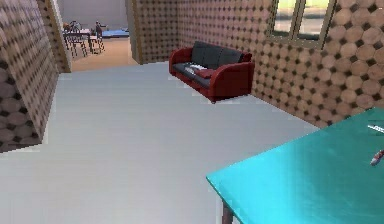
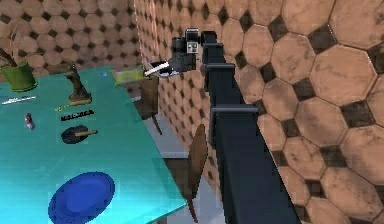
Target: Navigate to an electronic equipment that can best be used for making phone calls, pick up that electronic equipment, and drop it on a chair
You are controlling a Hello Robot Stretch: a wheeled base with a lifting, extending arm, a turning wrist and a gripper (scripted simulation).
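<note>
Hanging at the far end of the dark square-barred arm [image 2: 235,130], the black two-fingered pincer [image 2: 158,69] sits by the edge of the glossy teal tabletop [image 2: 40,160], with a brown wooden chair back [image 2: 150,100] at its six o'clock. Whether its fingers are apart or together cannot be told, nor whether it holds anything: a pale sliver shows at its tips, with a yellow-green object [image 2: 125,75] and the wall behind. The likeliest phone, by judgement alone, is the small dark flat slab [image 2: 76,117] lying on the tabletop at the pincer's eight o'clock, well apart from it, long axis running nine to three. Brown hexagon-patterned walls [image 2: 300,90] and a pale grey floor [image 1: 130,130] frame the room. A dark red sofa [image 1: 212,70] stands at one o'clock in the forward view.
</note>
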